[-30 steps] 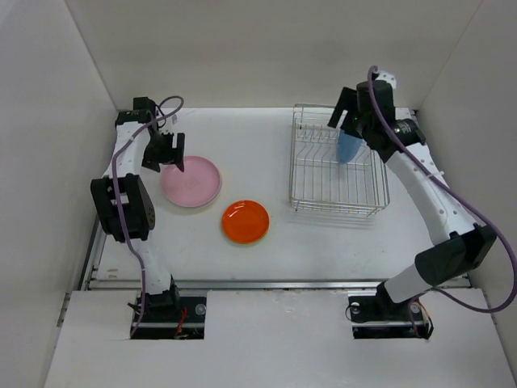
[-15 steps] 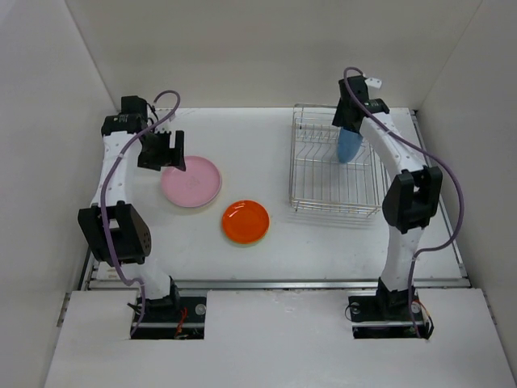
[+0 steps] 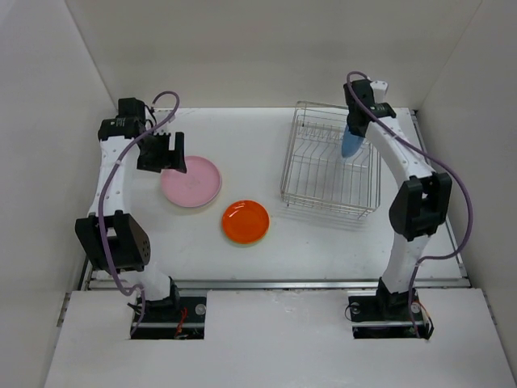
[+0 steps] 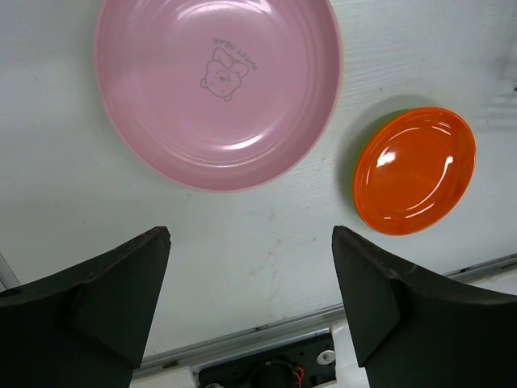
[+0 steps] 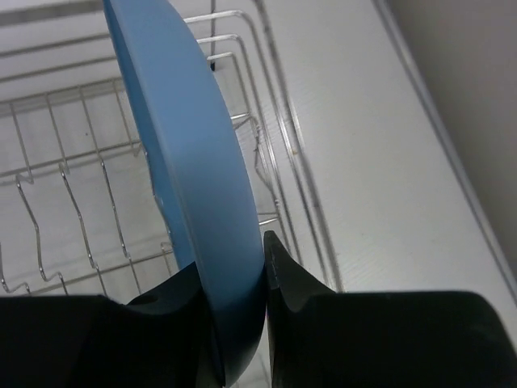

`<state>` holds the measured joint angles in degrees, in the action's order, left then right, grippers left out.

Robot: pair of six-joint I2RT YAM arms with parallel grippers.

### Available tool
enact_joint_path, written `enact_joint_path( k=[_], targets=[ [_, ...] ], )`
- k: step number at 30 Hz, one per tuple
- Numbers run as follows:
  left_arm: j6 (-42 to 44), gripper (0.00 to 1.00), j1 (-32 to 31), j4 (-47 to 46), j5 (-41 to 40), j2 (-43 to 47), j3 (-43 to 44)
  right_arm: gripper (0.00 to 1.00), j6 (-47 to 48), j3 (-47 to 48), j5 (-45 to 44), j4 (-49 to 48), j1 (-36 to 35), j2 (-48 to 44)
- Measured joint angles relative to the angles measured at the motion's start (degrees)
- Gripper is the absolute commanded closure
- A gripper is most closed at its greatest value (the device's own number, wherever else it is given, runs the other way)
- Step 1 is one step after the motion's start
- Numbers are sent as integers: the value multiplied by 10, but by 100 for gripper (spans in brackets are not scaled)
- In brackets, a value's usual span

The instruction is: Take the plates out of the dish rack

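Dish rack point(image 3: 323, 184) has skewed left as my right gripper point(image 5: 234, 267) clamps blue plate point(image 5: 186, 145) rim, upper right, plate upright in rack for lift-out. Left gripper point(image 4: 250, 242) wide over pink plate point(image 4: 216, 85), orange plate point(image 4: 414, 170) beside, both already out.

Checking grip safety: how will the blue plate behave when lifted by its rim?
Probably stiff: the blue plate shows no bend in the right gripper's pinch. Its smooth rim may slip or pivot. It might snag the dish rack's wires.

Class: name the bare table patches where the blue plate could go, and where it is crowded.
Free: table between orange plate and rack; the near strip before both. Crowded: around the pink plate, under the left gripper.
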<state>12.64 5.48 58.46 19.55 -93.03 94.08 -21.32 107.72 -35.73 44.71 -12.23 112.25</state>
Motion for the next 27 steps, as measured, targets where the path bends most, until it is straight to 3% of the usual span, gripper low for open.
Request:
enact_joint_path(
  k=[6,12,16,19,22,25,27],
  targets=[
    [0,21,-1,0,12,10,0,100,44,35,-73,3,-19,-102],
    [7,8,-10,3,47,10,0,100,81,97,-121,-4,-76,-186],
    [18,5,-37,10,87,18,2,100,96,34,53,-40,-121,-240],
    [28,4,-64,11,105,35,3,100,100,-52,255,-103,-148,-247],
    [36,4,-80,9,115,55,5,100,97,-97,425,-146,-186,-190],
    [36,4,-80,7,105,63,6,100,94,-103,540,-170,-230,-111],
    [38,11,-80,6,94,60,5,100,92,-103,594,-181,-256,-73]
  ],
)
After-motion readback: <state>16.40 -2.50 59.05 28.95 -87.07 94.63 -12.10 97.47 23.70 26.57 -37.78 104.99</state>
